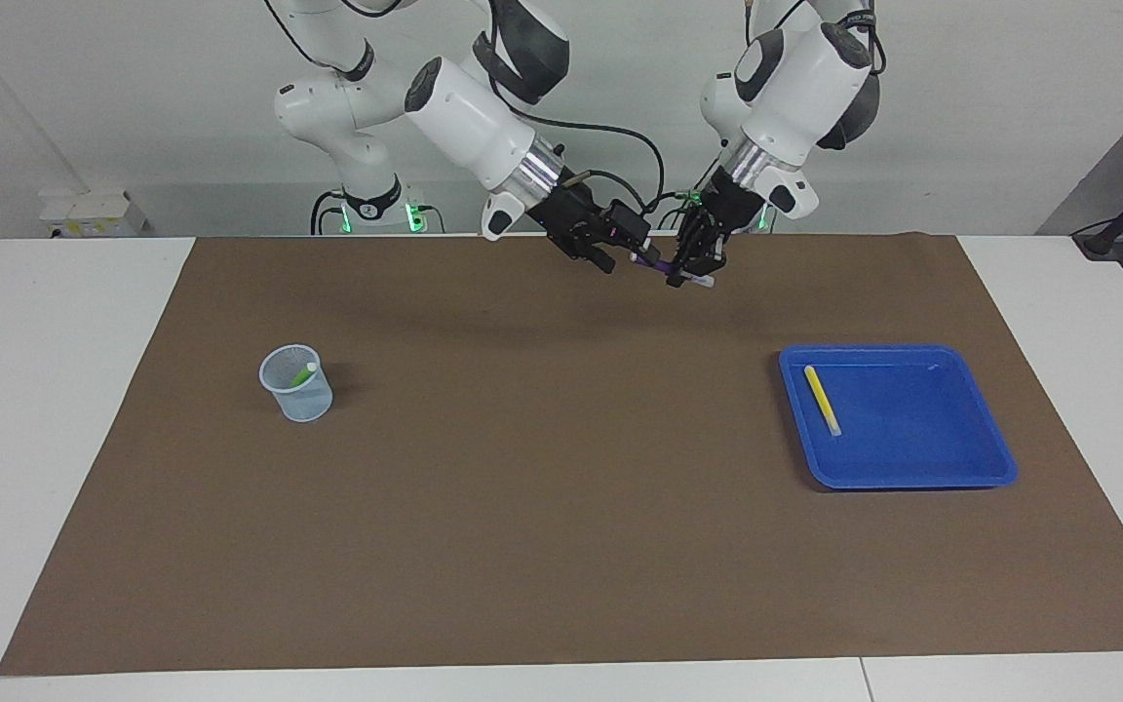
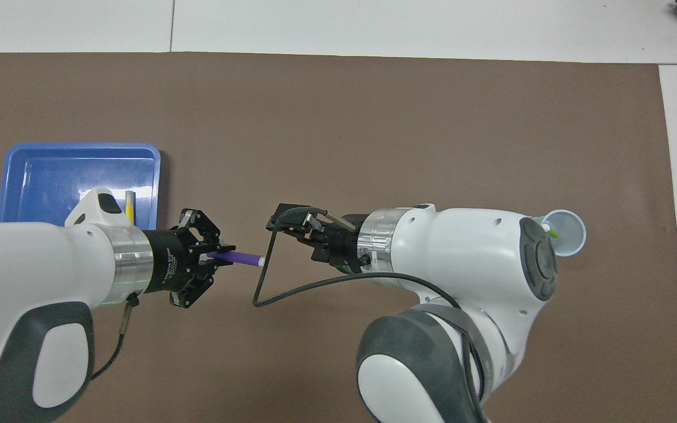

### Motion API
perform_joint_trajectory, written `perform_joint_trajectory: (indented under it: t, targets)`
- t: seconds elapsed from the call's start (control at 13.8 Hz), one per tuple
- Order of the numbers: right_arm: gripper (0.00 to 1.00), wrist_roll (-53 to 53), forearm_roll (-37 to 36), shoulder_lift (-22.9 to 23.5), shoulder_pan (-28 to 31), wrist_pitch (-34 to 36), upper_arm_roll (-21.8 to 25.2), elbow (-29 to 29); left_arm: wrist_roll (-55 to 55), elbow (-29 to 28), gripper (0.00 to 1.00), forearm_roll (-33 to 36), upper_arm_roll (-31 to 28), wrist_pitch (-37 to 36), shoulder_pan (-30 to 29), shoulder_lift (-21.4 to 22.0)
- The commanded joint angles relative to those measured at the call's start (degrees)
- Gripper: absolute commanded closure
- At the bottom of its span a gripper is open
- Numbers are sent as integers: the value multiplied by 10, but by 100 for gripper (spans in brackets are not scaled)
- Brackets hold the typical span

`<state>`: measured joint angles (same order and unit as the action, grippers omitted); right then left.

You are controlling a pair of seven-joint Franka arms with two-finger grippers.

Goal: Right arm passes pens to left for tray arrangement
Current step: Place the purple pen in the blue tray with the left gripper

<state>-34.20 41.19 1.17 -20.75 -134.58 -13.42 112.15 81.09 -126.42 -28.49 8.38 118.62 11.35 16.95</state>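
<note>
My left gripper [image 1: 690,267] [image 2: 221,259] is shut on a purple pen [image 1: 652,265] [image 2: 240,257], which it holds level in the air over the mat. The pen's whitish end points toward my right gripper [image 1: 626,250] [image 2: 289,232], which is open and a short gap away from that tip, touching nothing. A yellow pen [image 1: 823,401] [image 2: 130,203] lies in the blue tray [image 1: 912,482] [image 2: 80,147] at the left arm's end of the table. A green pen [image 1: 303,373] [image 2: 550,231] stands in the mesh cup.
The pale mesh cup [image 1: 300,398] [image 2: 571,239] stands toward the right arm's end of the brown mat [image 1: 542,507]. A black cable [image 2: 291,288] loops from the right wrist over the gap between the two grippers.
</note>
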Motion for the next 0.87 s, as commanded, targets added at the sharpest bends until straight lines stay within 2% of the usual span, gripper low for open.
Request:
perform_joint_trajectory:
  t: [0.0,0.14,0.36,0.58,0.8]
  targets:
    - [0,110,-82,-13,51,103,-2,-1,-167,4,100,-7,-42,-80,-12,15]
    - [0,204,-137,-21,83,170,-1,0,-287,4,100,11,-57,-120,-30,18]
    - [0,363,-249,-27,128,239,-2,0,-453,14,100,85,-62,-172,-65,19]
    - [0,516,-321,-28,174,249,-2,6,-621,16,100,156,-65,-199,-104,17]
    - [0,675,-395,-27,211,249,-2,9,-720,15,100,213,-64,-197,-127,9]
